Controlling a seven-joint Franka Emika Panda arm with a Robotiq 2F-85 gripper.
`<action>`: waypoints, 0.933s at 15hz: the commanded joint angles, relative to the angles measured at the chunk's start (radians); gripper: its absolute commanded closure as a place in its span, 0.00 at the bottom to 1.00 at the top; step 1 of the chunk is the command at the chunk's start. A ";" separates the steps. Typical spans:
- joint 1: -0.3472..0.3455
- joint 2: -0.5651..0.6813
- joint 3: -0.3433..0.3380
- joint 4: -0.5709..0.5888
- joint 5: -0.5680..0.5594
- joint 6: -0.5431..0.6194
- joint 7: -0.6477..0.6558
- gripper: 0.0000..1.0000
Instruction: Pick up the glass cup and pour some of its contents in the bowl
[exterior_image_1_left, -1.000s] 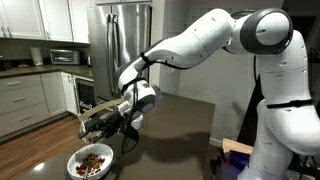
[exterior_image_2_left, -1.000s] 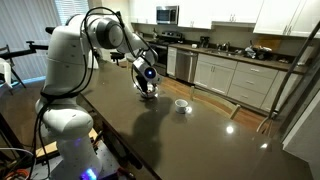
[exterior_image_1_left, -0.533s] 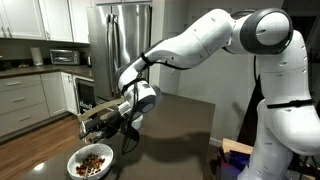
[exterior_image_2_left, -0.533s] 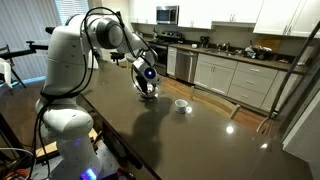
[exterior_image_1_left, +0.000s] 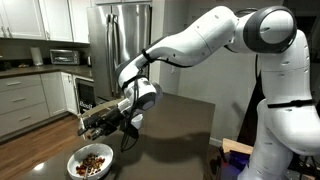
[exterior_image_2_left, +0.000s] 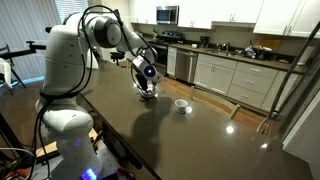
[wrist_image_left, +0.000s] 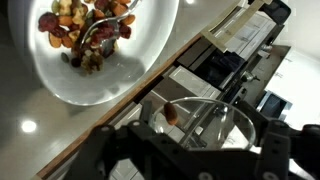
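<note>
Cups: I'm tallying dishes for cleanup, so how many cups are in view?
2. The glass cup is held in the tool above the bowl; the small white cup stands alone on the dark table. More could sit on the far counters.

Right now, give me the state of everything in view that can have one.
Fingers: shut on the glass cup.
Glass cup: held in the air above the bowl, tipped.
Bits: at least one in the cup.
Bowl: upright on the table, holding brown pieces.
White cup: upright on the table, apart from the arm; what is inside cannot be told.
</note>
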 joint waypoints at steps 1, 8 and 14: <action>-0.002 -0.047 0.003 -0.021 0.022 -0.018 -0.027 0.41; -0.001 -0.075 0.014 -0.026 0.034 -0.021 -0.033 0.41; -0.009 -0.042 0.028 -0.036 -0.075 -0.016 0.116 0.41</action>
